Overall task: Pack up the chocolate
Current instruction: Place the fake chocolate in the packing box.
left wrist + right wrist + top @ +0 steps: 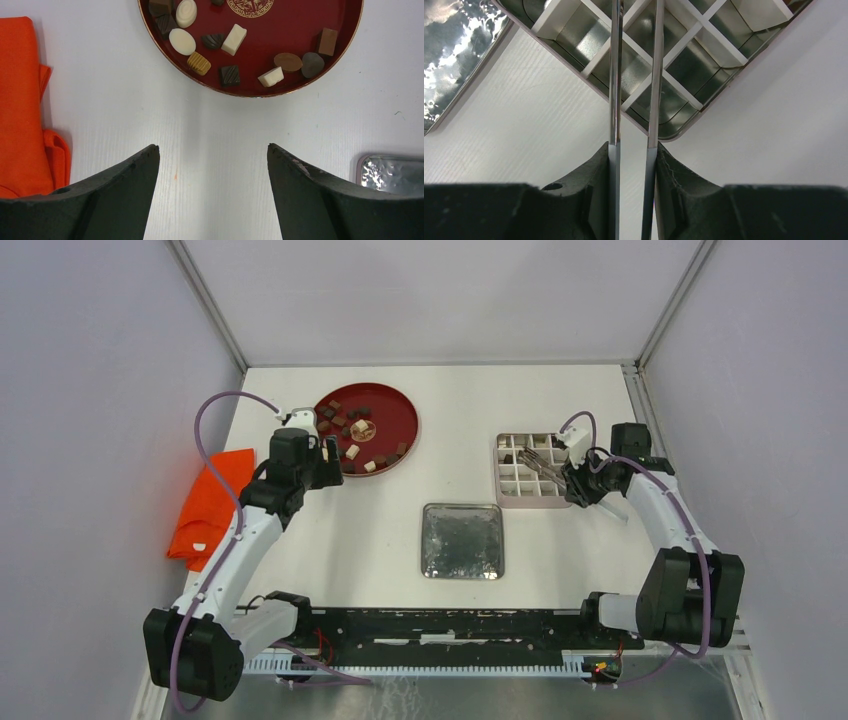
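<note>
An orange cloth [22,100] lay left of the left gripper [212,147], its folded edge clear of the fingers. That gripper hovered with its jaws spread wide and nothing between them, and bare table lay open below and ahead as far as the near rim of the red plate [295,25]. The chocolate [234,39] sat on that plate just beyond the fingertips, mostly crowded near the rim. A shiny tin lid [395,172] showed its rounded corner right of the right-hand finger. Further right, the right gripper [633,147] was clamped on metal tongs [614,75]. The two blades ran forward from the fingers, crossed the edge of the gridded box [555,17] and passed over its compartments, but their tips left the wrist view. Bare table flanked these fingers.
</note>
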{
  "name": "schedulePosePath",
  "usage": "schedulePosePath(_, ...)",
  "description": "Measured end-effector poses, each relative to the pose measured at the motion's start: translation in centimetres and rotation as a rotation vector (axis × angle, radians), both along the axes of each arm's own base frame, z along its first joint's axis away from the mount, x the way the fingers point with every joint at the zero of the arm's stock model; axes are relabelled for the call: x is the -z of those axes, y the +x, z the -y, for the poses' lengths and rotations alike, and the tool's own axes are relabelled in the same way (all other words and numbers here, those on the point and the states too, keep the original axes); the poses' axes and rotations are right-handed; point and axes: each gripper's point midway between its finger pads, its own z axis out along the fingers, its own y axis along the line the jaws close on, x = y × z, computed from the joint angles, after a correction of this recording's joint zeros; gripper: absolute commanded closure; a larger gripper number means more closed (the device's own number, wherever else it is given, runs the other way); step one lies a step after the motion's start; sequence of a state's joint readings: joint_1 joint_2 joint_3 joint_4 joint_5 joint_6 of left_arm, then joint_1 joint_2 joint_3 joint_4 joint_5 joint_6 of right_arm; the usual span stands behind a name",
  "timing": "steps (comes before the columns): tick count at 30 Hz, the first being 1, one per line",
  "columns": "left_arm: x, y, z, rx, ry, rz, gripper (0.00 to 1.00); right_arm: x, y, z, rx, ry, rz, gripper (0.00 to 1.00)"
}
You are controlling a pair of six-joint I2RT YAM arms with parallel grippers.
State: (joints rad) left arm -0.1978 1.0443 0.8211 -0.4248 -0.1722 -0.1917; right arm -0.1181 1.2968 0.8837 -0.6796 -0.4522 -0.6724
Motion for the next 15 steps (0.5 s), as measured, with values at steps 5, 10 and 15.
schedulePosePath(5,0.00,0.00,0.00,0.000,0.000,0.000,0.15,0.40,-0.03,-0.01,0.000,0.002,-0.015,0.70)
schedulePosePath(10,0.08,-0.03,-0.02,0.000,0.000,-0.002,0.15,0.39,-0.02,0.00,0.000,0.002,-0.015,0.67)
schedulePosePath(15,0.11,-0.05,-0.02,0.000,0.001,-0.003,0.15,0.39,-0.02,0.00,0.000,0.002,-0.015,0.64)
